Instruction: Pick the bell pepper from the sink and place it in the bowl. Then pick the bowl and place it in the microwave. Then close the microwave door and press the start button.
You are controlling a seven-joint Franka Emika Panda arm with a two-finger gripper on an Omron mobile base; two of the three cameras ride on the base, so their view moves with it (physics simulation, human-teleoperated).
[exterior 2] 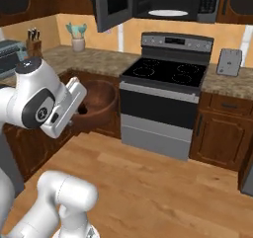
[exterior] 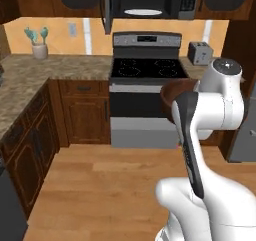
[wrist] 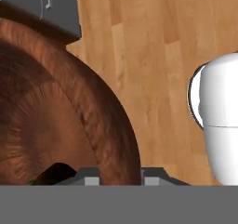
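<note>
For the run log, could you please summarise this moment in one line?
stage: carrying bowl toward microwave | tool: gripping bowl rim | microwave door: open | bowl over floor, short of stove

We see a black-topped stove [exterior: 145, 69] set between granite counters, with a silver toaster [exterior: 199, 52] just to its right. Far left on the counter [exterior: 60, 67], a pale vase [exterior: 40, 50] holds teal utensils, and a knife block [exterior 2: 33, 44] stands further left.

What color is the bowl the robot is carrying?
The bowl is dark reddish-brown, like wood; the hand view shows it best.
</note>
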